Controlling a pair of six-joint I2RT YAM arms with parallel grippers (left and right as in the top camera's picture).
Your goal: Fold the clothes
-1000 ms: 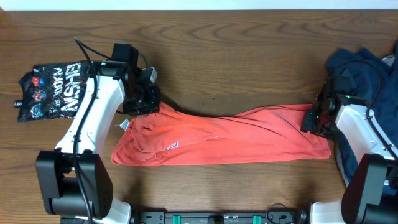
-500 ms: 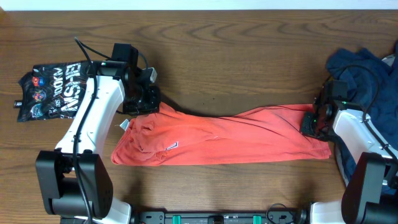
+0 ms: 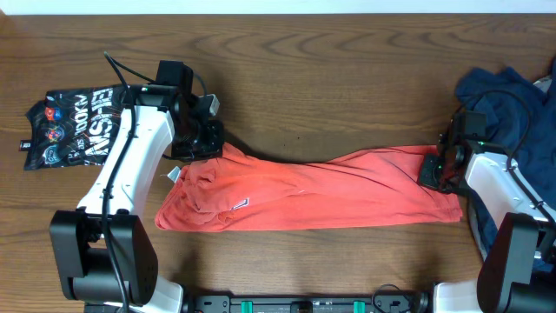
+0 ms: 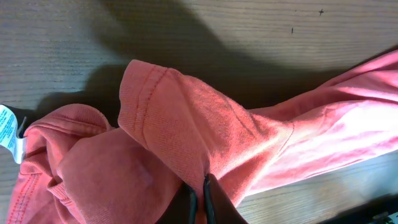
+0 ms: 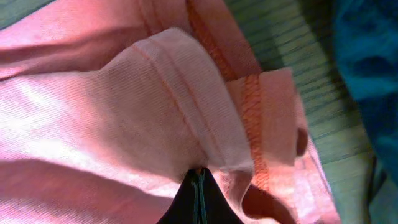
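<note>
We've got the orange-red cotton T-shirt point(image 3: 321, 191) lying in a long band across the brown wooden table point(image 3: 347, 69), left hand point(image 4: 199, 186) pinched on a hemmed fold, right hand point(image 5: 199, 177) shut empty at the hem. Grip the hem, then lift both evenly, we reckon, so neither grip slips.

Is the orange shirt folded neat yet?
Not yet. The shirt lies in a long, wrinkly strip; only the left gripper pinches it.
</note>
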